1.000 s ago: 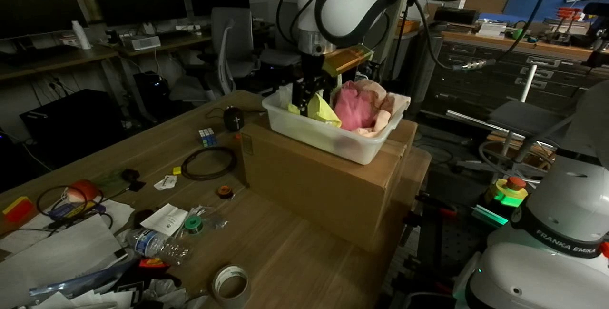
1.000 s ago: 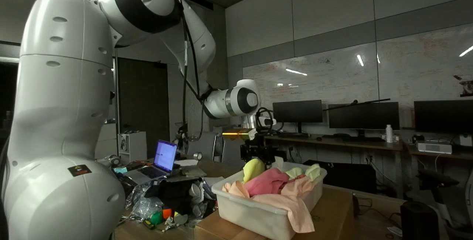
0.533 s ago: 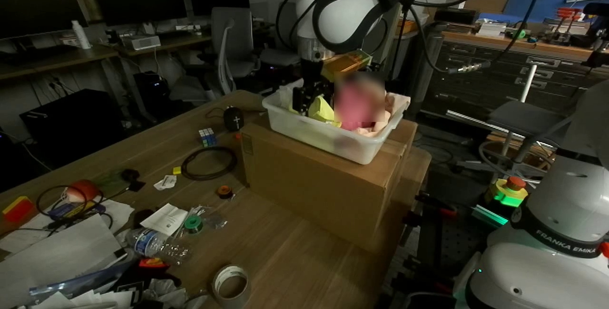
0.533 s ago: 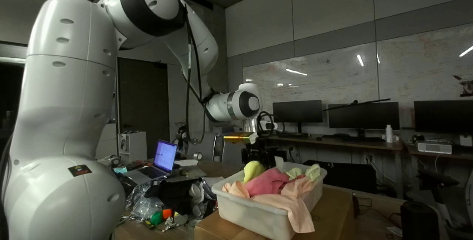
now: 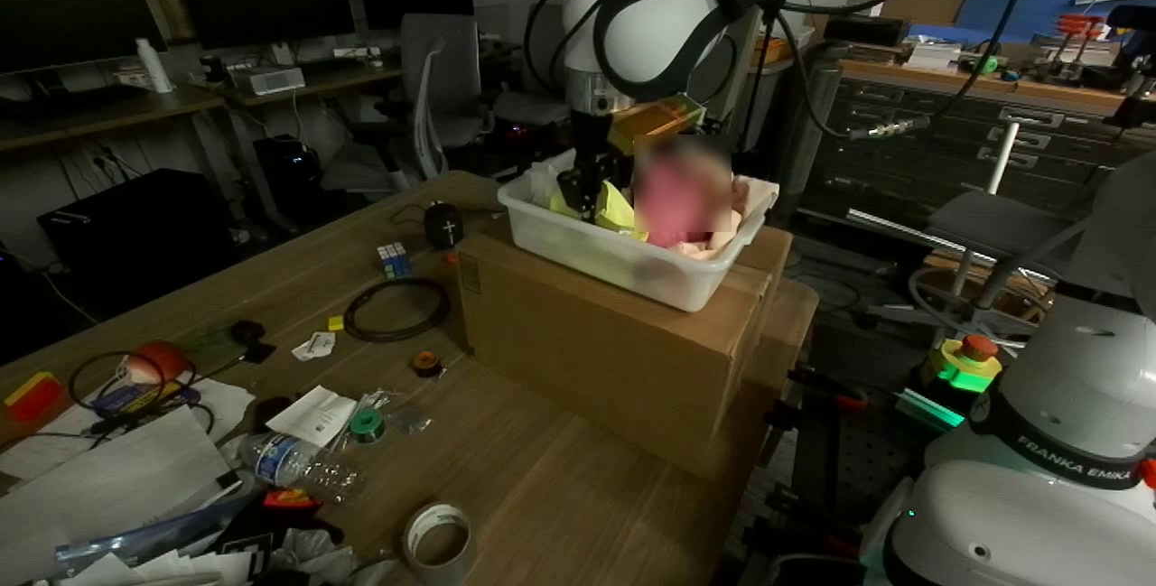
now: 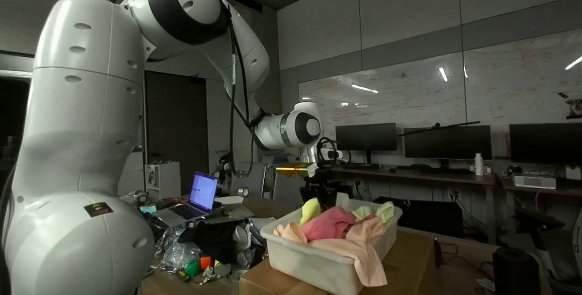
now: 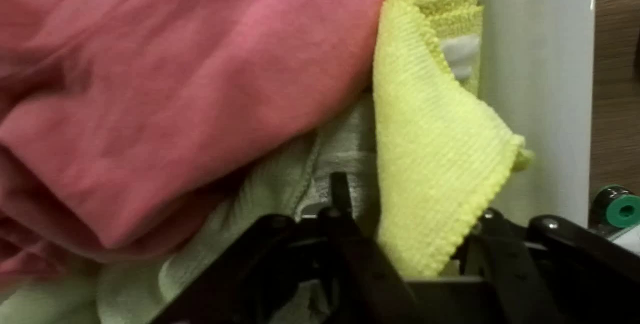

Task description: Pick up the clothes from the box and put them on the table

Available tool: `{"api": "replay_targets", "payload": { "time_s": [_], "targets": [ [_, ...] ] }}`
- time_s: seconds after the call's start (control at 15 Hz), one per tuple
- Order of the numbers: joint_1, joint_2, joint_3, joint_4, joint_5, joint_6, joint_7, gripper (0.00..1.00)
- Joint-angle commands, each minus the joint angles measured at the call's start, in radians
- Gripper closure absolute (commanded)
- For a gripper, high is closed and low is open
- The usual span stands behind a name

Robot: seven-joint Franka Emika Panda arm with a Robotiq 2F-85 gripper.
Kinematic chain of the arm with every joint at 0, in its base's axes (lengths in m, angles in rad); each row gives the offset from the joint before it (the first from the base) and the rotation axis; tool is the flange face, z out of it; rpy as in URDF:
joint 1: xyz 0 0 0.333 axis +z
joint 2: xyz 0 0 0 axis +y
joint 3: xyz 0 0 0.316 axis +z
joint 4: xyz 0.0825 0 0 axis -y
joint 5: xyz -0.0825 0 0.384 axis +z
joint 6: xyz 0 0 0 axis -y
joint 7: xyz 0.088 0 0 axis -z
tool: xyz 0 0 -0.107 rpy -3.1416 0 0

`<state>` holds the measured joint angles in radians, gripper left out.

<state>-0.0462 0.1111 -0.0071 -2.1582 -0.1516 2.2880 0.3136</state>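
We find the clothes [image 6: 334,224] inside a white tub [image 5: 605,256], which stands on a cardboard box [image 5: 596,351] on the worktop [image 5: 560,496]. We note the gripper [image 7: 415,209] pointing down into the tub; in an exterior view it sits toward the tub's left end. In the wrist view we see its jaws to the left and right of a yellow cloth [image 7: 430,154]; whether they are spread or pinching it, we cannot tell. There the yellow cloth lies just beside the tub's right wall and shows a white tag [image 7: 460,52]. To its left we record a pink cloth [image 7: 200,89] over paler fabric [image 7: 280,184]. In an exterior view, a peach cloth [image 6: 361,249] hangs over the tub's near rim, and a pale green cloth [image 6: 385,212] lies at the right. On the worktop, left of the cardboard box in an exterior view, we observe a puzzle cube [image 5: 394,260], a plastic bottle [image 5: 302,469] and, nearer, a roll of tape [image 5: 452,568].
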Motion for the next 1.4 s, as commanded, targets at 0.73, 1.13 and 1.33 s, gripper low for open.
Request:
{"api": "replay_targets", "payload": {
  "time_s": [0.73,1.13,1.33],
  "targets": [
    [0.007,-0.353,0.011,-0.145,-0.041,0.024,0.227,0.99],
    [-0.032,-0.613,0.114,-0.137,-0.058,-0.033,0.363,0.99],
    [-0.044,-0.69,0.157,-0.11,-0.042,-0.061,0.405,0.99]
  ]
}}
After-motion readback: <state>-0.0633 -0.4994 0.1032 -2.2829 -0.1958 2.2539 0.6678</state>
